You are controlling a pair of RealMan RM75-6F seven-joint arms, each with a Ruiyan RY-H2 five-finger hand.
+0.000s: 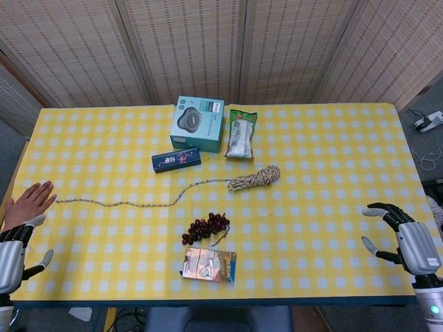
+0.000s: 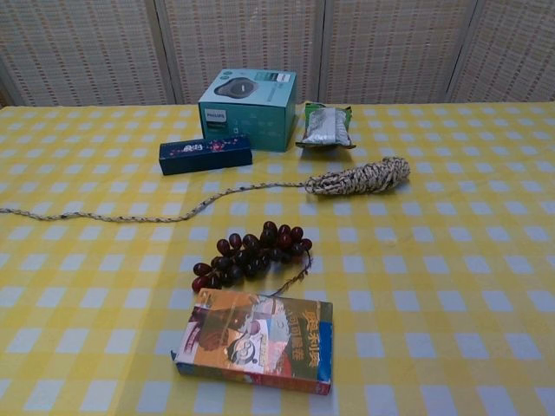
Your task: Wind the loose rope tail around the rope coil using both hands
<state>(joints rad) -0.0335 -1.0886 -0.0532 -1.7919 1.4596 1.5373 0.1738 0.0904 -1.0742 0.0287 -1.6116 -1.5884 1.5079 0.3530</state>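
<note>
A speckled rope coil (image 1: 255,178) (image 2: 362,178) lies near the middle of the yellow checked table (image 1: 332,159). Its loose tail (image 1: 131,203) (image 2: 130,216) runs off to the left across the cloth, ending near the left edge. My left hand (image 1: 12,252) hangs at the near left corner, fingers apart and empty, not far from the tail. At the near right edge, my right hand (image 1: 408,242) is open and holds nothing, well away from the coil. The chest view shows neither hand.
A person's bare hand (image 1: 29,205) rests at the tail's left end. Behind the coil stand a teal box (image 1: 197,123), a dark blue case (image 1: 176,160) and a snack packet (image 1: 241,135). Nearer lie grapes (image 1: 206,227) and a flat coloured box (image 1: 209,265).
</note>
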